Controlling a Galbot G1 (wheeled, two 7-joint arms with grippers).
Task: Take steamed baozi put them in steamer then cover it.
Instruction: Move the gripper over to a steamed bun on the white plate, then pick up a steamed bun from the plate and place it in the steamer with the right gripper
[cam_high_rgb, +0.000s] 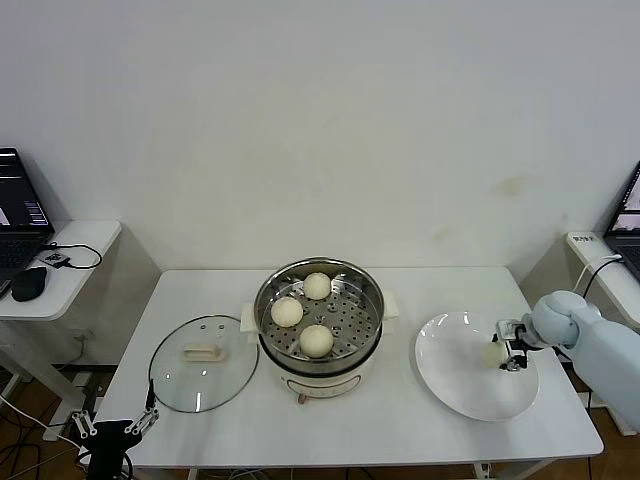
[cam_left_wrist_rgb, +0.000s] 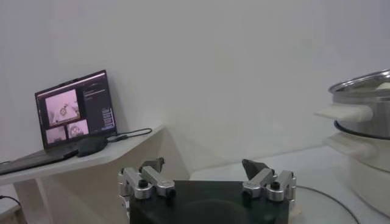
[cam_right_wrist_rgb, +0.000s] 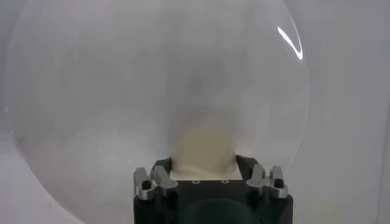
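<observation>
Where the right wrist view shows the right gripper with its jaws closing around one bun on the white plate, the head view alone shows three more buns in the steamer, one lid on the table, and the left gripper, jaws spread, low beside the lid.

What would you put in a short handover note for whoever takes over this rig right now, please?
Right gripper: over the white plate, fingers closing on the last baozi.
Left gripper: open, empty, parked low off the table's front-left corner.
Steamer: table centre, three baozi on its perforated tray.
Cover: flat on the table left of the steamer, handle up.
Done: three buns loaded.
Left: carry the fourth bun into the steamer, then set the cover on.
</observation>
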